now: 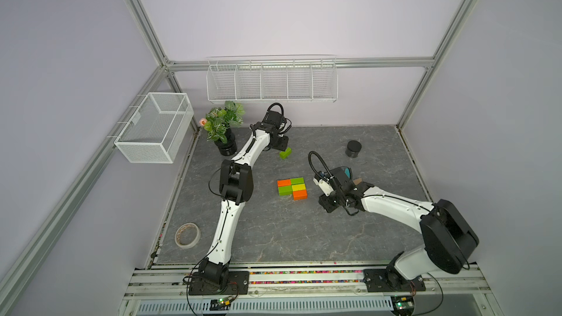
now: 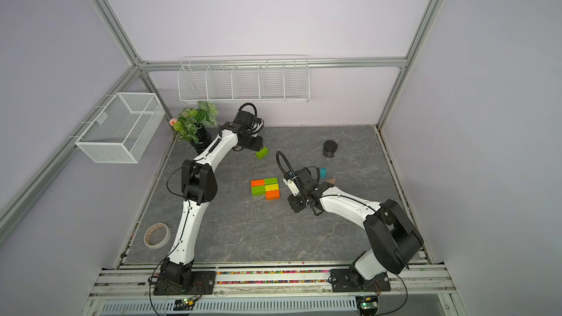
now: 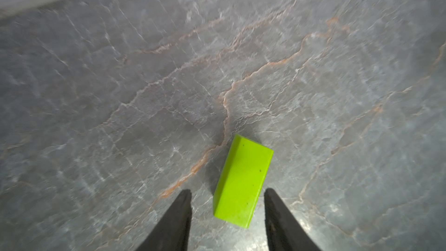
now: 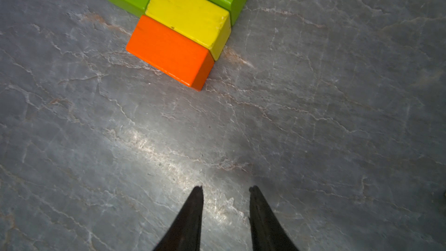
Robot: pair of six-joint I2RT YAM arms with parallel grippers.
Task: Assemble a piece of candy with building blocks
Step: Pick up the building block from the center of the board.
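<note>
Only the left wrist view shows the left gripper (image 3: 227,190) parted short of a loose green brick (image 3: 242,179). Right gripper (image 4: 225,187) narrowly parted, empty, beside five joined bricks (image 4: 188,13).

Enclosure: pale lilac walls (image 1: 289,10), aluminium frame posts (image 1: 143,22). Work surface: grey marbled tabletop (image 1: 289,232), rust-coloured veins. Fittings: white wire rack (image 1: 272,82) on back wall, five compartments; white mesh basket (image 1: 155,129) on side wall. Light: soft, even.
</note>
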